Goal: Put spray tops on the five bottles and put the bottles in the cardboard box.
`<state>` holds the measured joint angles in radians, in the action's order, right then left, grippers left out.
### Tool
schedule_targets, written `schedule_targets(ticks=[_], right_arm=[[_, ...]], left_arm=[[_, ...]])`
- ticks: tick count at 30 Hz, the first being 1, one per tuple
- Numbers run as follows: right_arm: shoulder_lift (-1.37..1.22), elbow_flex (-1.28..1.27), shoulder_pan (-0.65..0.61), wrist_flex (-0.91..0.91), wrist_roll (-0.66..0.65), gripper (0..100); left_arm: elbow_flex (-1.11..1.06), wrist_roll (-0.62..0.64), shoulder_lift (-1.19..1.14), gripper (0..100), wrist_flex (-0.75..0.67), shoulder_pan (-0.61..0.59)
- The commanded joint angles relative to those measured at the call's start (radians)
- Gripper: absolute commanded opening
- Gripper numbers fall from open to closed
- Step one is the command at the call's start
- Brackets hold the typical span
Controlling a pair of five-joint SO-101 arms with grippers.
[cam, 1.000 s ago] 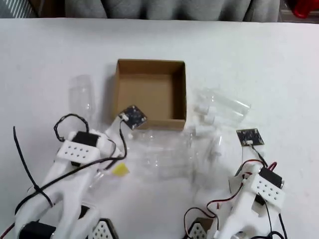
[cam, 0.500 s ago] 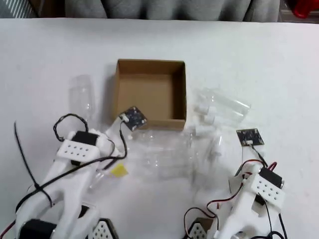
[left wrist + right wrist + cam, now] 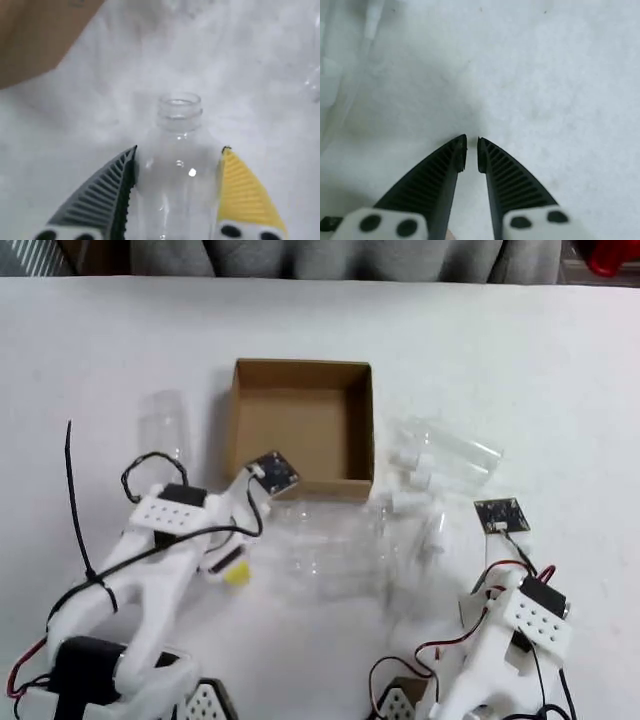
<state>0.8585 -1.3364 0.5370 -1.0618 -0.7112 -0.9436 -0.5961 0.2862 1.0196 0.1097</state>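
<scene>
A white table with a matte, faintly mottled top spans almost the whole high view. Beyond its far edge hangs grey fabric in soft vertical folds, with a slatted grey surface at one corner and a red object at the other. The light is even, the shadows faint.

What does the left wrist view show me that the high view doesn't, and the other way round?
Left wrist view adds: the left gripper at a clear bottle with an open neck, no spray top. High view adds: the cardboard box seen empty inside, and loose spray tops right of it. Shared: the cardboard box and white table.
</scene>
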Motion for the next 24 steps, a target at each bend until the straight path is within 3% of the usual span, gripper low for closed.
schedule_targets(ticks=[1, 7, 12, 24], right_arm=[[0.016, 0.008, -0.004, 0.012, -0.005, 1.6], [0.016, 0.008, -0.004, 0.012, -0.005, 1.6], [0.016, 0.025, -0.016, 0.004, 0.003, 1.7], [0.008, 0.325, -0.166, -0.189, 0.054, 2.0]], left_arm=[[0.026, -0.064, 0.016, 3, 0.014, 0.001], [0.031, -0.072, 0.016, 3, 0.014, -0.038], [0.060, 0.054, 0.018, 3, 0.006, -0.117], [0.071, 0.106, 0.018, 3, -0.026, -0.168]])
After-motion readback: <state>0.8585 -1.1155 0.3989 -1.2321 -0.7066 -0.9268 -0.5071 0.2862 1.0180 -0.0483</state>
